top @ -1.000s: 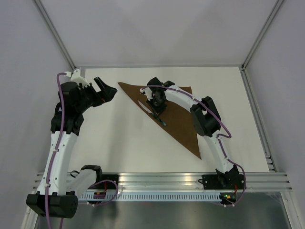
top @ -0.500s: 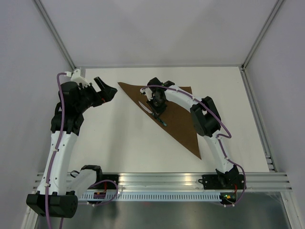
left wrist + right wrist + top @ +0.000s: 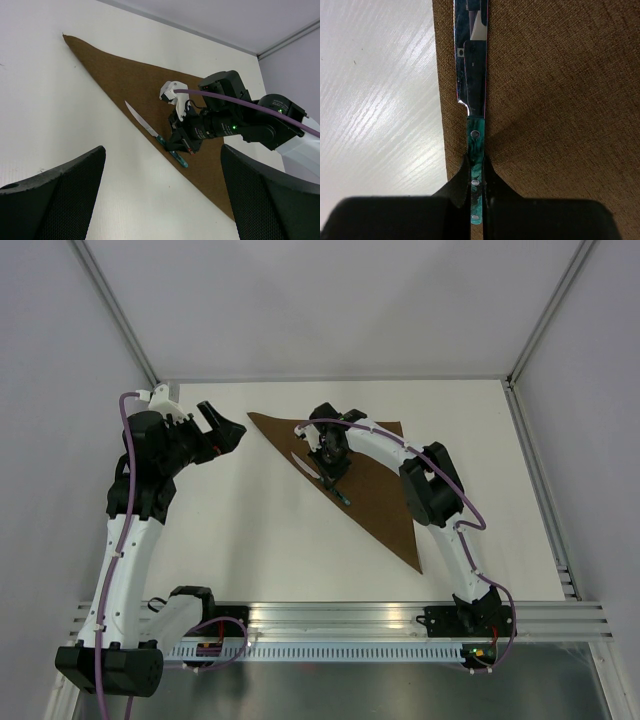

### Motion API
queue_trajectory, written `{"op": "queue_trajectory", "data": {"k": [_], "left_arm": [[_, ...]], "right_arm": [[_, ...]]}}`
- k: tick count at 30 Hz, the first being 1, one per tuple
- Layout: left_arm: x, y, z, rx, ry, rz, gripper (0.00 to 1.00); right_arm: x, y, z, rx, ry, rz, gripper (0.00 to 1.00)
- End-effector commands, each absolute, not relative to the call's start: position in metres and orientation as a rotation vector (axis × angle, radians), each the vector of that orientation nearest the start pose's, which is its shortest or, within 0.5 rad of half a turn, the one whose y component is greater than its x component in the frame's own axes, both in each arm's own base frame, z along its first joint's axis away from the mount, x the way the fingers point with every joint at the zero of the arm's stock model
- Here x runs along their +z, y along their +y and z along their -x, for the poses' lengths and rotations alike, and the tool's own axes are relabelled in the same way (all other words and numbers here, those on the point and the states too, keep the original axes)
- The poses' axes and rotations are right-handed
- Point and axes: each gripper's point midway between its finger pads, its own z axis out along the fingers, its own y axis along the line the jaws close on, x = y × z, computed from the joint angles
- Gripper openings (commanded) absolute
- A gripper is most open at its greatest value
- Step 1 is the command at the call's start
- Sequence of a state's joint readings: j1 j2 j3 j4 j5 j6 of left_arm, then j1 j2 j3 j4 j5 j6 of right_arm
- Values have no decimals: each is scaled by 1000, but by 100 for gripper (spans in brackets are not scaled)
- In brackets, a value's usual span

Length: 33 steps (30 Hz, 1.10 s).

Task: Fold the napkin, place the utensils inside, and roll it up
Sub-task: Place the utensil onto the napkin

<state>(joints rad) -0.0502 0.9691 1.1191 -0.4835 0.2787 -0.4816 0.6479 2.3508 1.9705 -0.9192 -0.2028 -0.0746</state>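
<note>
The dark brown napkin [image 3: 372, 485] lies folded into a triangle on the white table [image 3: 250, 530]. Along its long left edge rests the knife [image 3: 322, 477], silver blade toward the back, teal handle toward the front. My right gripper [image 3: 331, 477] is down on the napkin, shut on the knife's handle [image 3: 476, 165]; the blade [image 3: 471, 65] runs away from the fingers beside the napkin [image 3: 555, 100] edge. The left wrist view shows the same knife [image 3: 156, 136] and napkin [image 3: 120, 75] from the side. My left gripper [image 3: 228, 432] hovers open, left of the napkin's back corner, holding nothing.
White enclosure walls and metal frame posts [image 3: 115, 310] ring the table. A metal rail [image 3: 340, 625] with both arm bases runs along the near edge. The right arm [image 3: 430, 485] arches over the napkin's right half.
</note>
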Motion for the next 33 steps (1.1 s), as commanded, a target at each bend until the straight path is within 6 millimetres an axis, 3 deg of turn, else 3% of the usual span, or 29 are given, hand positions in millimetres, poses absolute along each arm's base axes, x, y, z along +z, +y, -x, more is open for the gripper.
{"op": "queue_trajectory", "data": {"k": [1,14,24,25,33], "left_arm": [[318,-82,-313,-606,1917,185,100],[318,-83,-312,-613,1916,183,100],[313,-84,-312,-615,1930,184,100],[313,-84,-313,-615,1930,184,100],[309,-84,-314,-611,1940,172,100]], "right_arm": [[45,302,-359,314,2739,990,0],[53,298,-351,330,2739,990,0],[39,294,-342,339,2773,994,2],[40,294,-343,343,2768,996,3],[55,297,-351,372,2738,969,41]]}}
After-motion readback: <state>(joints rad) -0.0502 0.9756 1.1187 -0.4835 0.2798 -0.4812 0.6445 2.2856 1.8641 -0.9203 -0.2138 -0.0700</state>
